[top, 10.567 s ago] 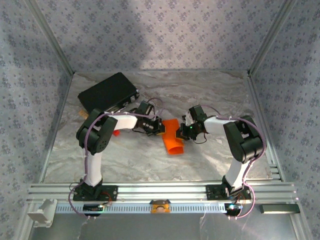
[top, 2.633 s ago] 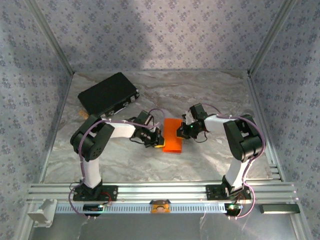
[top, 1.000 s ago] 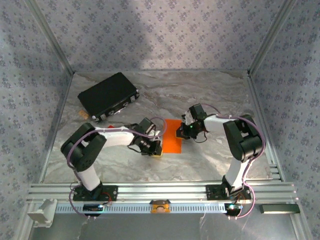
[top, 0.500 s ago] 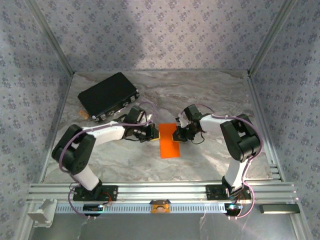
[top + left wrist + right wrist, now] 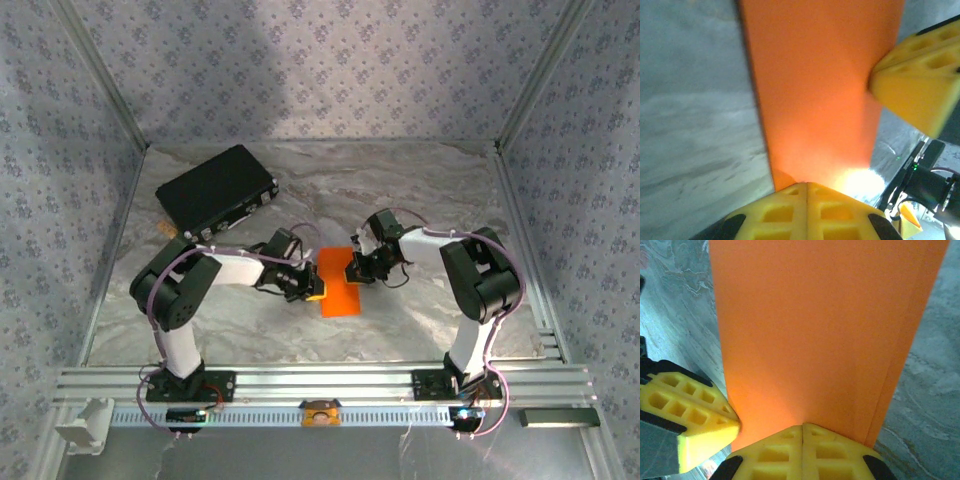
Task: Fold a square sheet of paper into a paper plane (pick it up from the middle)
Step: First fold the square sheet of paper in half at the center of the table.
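L gripper [image 5: 314,292], R gripper [image 5: 352,272] both clenched; tips on opp. edges of orange paper [image 5: 337,284] on table [image 5: 420,190]

marbled table [image 5: 420,190], orange paper [image 5: 338,287], black case [image 5: 215,190]

Folded low and angled inward toward each other, with the left gripper [image 5: 312,290] and the right gripper [image 5: 352,272] near one another, tips lowered, yellow pads [image 5: 775,216] of each close together, almost fully closed.
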`<state>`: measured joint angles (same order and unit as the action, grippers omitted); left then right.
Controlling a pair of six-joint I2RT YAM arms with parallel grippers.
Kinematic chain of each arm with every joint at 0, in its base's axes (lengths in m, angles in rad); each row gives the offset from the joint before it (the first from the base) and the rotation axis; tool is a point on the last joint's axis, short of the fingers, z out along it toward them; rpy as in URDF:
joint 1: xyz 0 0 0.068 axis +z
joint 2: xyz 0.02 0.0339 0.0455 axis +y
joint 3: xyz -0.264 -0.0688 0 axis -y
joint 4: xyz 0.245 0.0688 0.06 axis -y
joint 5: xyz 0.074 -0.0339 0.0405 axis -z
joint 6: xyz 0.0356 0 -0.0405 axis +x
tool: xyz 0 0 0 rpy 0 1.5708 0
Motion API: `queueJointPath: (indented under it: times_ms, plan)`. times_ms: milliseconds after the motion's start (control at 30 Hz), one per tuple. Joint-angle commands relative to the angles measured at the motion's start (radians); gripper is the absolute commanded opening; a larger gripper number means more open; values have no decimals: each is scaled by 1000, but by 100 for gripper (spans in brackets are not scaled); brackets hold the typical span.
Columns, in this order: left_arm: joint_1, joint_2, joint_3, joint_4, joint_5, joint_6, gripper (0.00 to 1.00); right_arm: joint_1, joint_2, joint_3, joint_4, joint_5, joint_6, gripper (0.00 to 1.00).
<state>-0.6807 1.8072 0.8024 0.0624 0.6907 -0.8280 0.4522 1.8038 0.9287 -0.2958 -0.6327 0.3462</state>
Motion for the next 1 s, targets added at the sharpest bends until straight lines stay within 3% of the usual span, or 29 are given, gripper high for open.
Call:
queueJointPath:
  times_ms: [0,367,600,967]
  plan:
    - [-15,18,0,-42,-21,34,0,3,31,13,-51,27,-17,0]
    - [7,-89,125,-155,-102,51,0,2,-6,9,-30,-6,-14,0]
    - [74,9,214,-102,-90,4,0,2,-1,4,-26,-14,-15,0]
    - [90,159,301,-78,-96,22,0,2,-7,2,-24,-15,-17,0]
